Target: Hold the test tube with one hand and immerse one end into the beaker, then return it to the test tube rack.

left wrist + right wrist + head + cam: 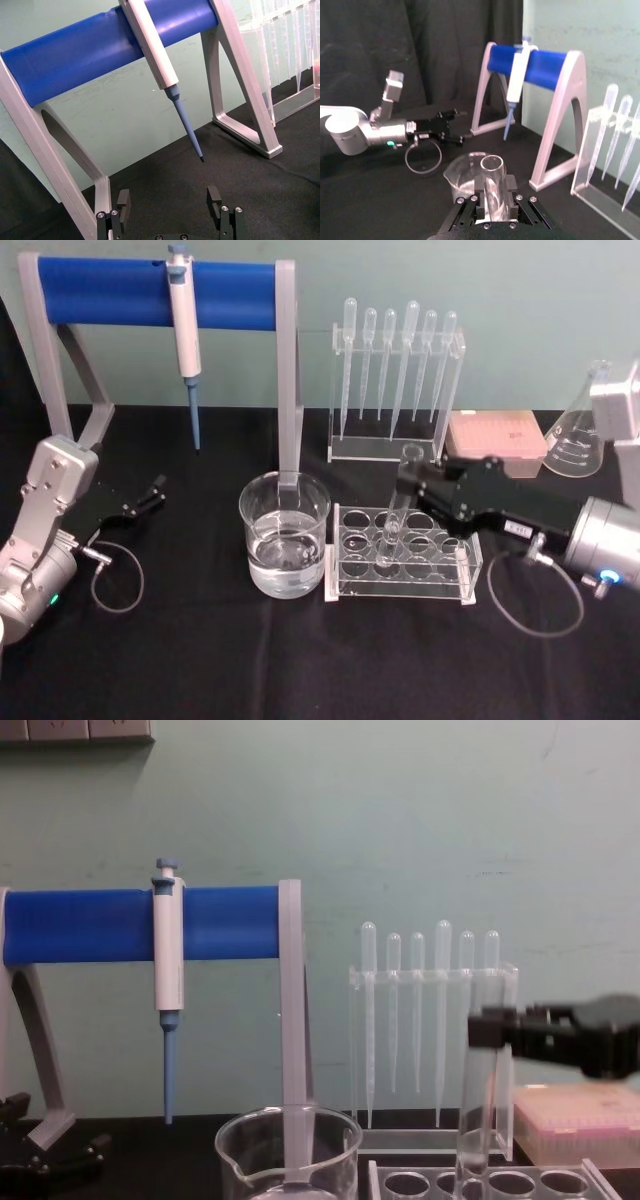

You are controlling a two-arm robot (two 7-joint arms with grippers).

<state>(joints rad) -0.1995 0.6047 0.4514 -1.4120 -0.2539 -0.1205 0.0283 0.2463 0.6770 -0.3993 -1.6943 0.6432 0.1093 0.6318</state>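
Clamped on the test tube (396, 525) with the right pincer (410, 488), right of centre in the head view, gripping high on the glass just under the flared rim. Same story from the right wrist view: open mouth of the tube poking up between the two black fingers (479, 194). Leaning a touch, not plumb, with the round end down among the holes of the test tube rack (400, 592); cannot tell whether seated in a hole or just clear of it. Beaker (262, 530) just beside the rack toward frame left, part-filled with clear liquid, on the black desk (300, 670). Left pincer (157, 492) parked far left, fingers apart, holding nothing.

Now the dangers. First, a slanted lift: risk of snagging the glass on a hole's edge and dragging or tipping the rack, maybe shoving it into the beaker. Second, too low a crossing: risk of clipping the rolled rim, cracking glass or slopping liquid. Third, smooth glass between flat fingers: risk of sliding down through the grip during the swing or the dip. Also worth watching the grey leg of the pipette stand (290, 390) right behind the beaker, close enough for a bump on an overshoot. Calls for a straight rise before any sideways travel.
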